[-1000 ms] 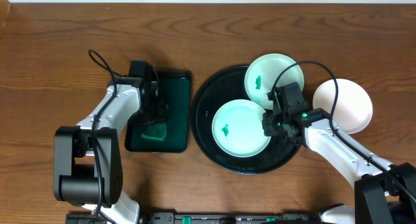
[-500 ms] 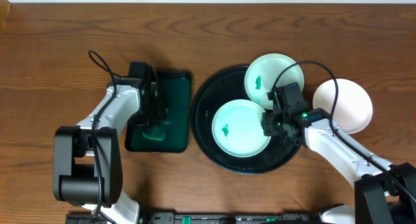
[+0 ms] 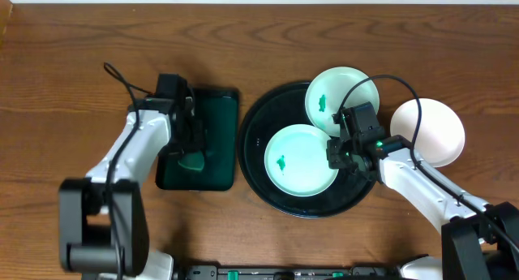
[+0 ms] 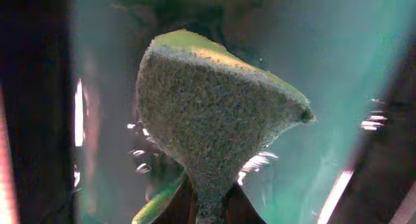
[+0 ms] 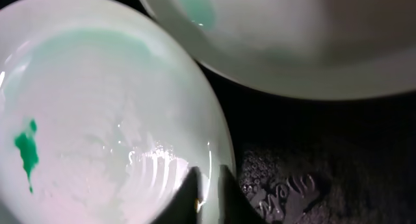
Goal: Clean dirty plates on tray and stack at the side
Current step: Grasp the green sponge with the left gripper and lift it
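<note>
Plate (image 3: pixel 302 158) rim pinched by right tool (image 5: pixel 207 180), forearm angled across black tray (image 3: pixel 251 162), left tool (image 4: pixel 208 208) clenching sponge (image 4: pixel 208 113).

Left arm bent and reaching forward, left end effector (image 3: pixel 193 150) pointing down, jaws pinched tight, right arm stretched inward, right end effector (image 3: pixel 336 155) low, jaws closed narrow

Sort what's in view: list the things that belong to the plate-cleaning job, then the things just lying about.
Job: front smeared plate, rear smeared plate, plain plate beside the tray, black tray, sponge pinched in the left end effector, small dark green tray.
Lying about: nothing.
</note>
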Available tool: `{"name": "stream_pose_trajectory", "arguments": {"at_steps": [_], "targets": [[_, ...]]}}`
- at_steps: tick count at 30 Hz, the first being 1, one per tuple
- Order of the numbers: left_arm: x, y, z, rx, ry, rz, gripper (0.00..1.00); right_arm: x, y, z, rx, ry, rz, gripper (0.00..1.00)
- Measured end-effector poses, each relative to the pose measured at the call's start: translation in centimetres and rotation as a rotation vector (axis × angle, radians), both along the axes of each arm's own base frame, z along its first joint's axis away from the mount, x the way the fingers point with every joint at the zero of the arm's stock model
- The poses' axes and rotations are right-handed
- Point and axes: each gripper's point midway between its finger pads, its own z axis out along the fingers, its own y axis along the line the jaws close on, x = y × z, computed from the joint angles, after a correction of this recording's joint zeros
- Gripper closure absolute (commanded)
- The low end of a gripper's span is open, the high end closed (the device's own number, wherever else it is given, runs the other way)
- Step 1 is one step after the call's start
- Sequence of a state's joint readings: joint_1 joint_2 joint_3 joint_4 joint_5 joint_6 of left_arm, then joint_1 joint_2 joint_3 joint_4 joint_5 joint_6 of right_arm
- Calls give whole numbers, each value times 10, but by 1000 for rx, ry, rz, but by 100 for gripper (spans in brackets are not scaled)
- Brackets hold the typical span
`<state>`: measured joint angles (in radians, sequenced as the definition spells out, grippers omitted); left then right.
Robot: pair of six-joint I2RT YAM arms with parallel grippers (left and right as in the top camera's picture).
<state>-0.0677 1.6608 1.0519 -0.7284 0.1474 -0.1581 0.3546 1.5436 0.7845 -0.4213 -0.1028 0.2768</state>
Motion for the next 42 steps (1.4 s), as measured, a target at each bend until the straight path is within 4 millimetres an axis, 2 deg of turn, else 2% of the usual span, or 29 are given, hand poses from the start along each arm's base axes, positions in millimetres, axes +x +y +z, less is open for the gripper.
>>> {"name": "stream_pose_trajectory", "arguments": {"at_steps": [5, 6, 7, 8, 9, 12, 24, 29, 32, 41, 42], "targets": [[6, -1, 32, -9, -106, 6, 93, 0, 0, 0, -1, 1, 1, 99], [6, -1, 38, -11, -125, 10, 93, 0, 0, 0, -1, 1, 1, 95], [7, -1, 43, -13, -142, 13, 93, 0, 0, 0, -1, 1, 1, 83], [7, -1, 48, -16, -156, 18, 93, 0, 0, 0, -1, 1, 3, 78], [7, -1, 51, -18, -167, 20, 93, 0, 0, 0, 0, 2, 2, 75], [6, -1, 59, -22, -187, 24, 93, 0, 2, 0, 10, 0, 7, 71], [-4, 0, 59, -19, -155, 24, 93, 0, 2, 0, 8, 3, 4, 71], [-3, 0, 59, -19, -157, 24, 93, 0, 2, -1, 8, 3, 6, 67], [-3, 0, 59, -19, -157, 24, 93, 0, 2, -1, 8, 2, 5, 70], [-3, 0, 59, -19, -158, 24, 93, 3, 2, -1, 4, -9, 5, 99], [-3, 0, 59, -19, -158, 24, 93, 3, 2, -1, 5, -9, 2, 99]]}}
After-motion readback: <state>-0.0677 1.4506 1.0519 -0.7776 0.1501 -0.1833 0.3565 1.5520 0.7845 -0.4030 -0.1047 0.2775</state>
